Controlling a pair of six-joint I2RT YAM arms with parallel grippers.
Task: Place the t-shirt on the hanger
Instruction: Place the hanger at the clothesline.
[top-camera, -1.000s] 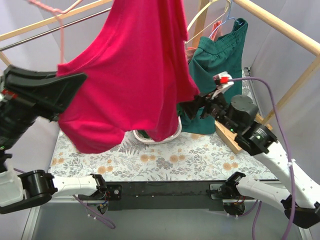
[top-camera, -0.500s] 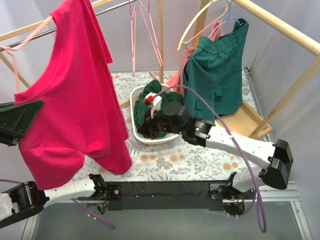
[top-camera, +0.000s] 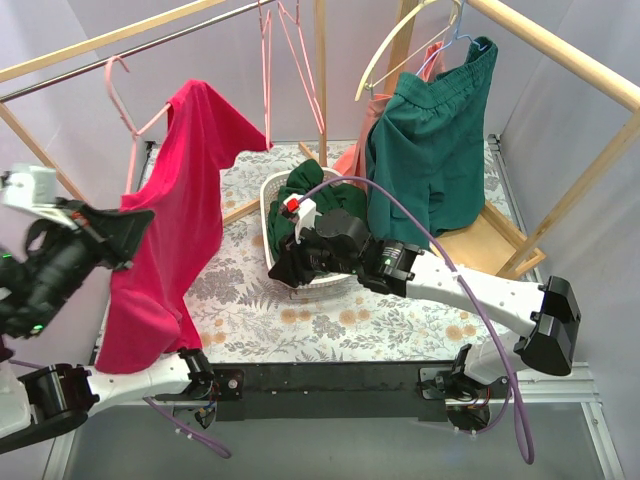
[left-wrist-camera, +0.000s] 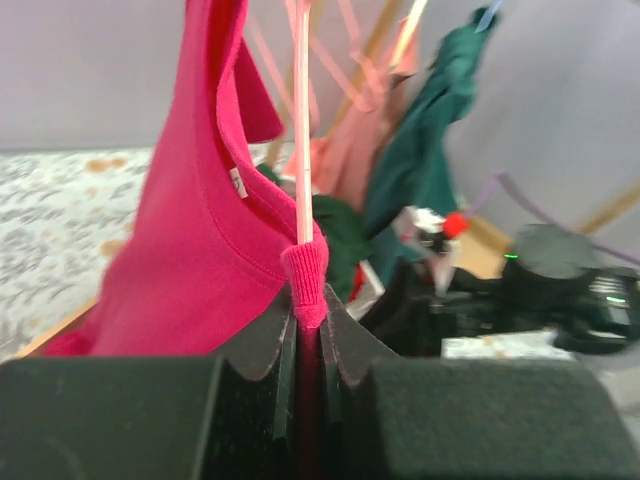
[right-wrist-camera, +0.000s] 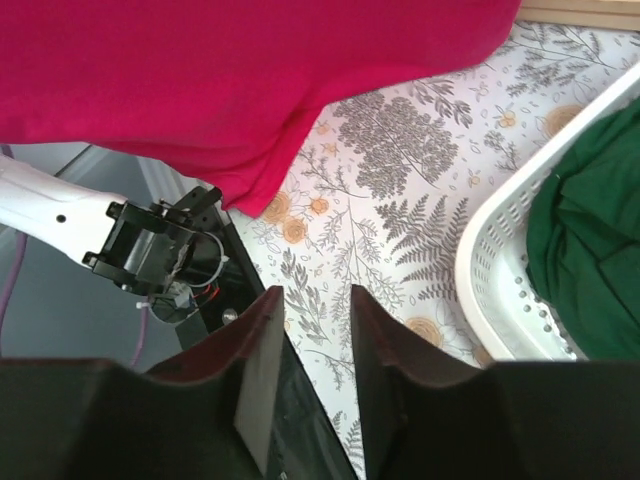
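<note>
Now, on your left, the left gripper (left-wrist-camera: 305, 322) is pinched tight on a fold of the t-shirt (top-camera: 175, 230), right where the cloth wraps the hanger (top-camera: 133, 145) wire. The t-shirt hangs clear of the table, draped over one side of the hanger, hook uppermost. Toward the middle, the right gripper (right-wrist-camera: 310, 345) hovers with its jaws slightly apart and nothing between them, just beside the white basket (right-wrist-camera: 490, 275) holding a dark green garment (right-wrist-camera: 590, 240).

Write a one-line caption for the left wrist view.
The left gripper clamps a fold of the t-shirt around the hanger.
</note>
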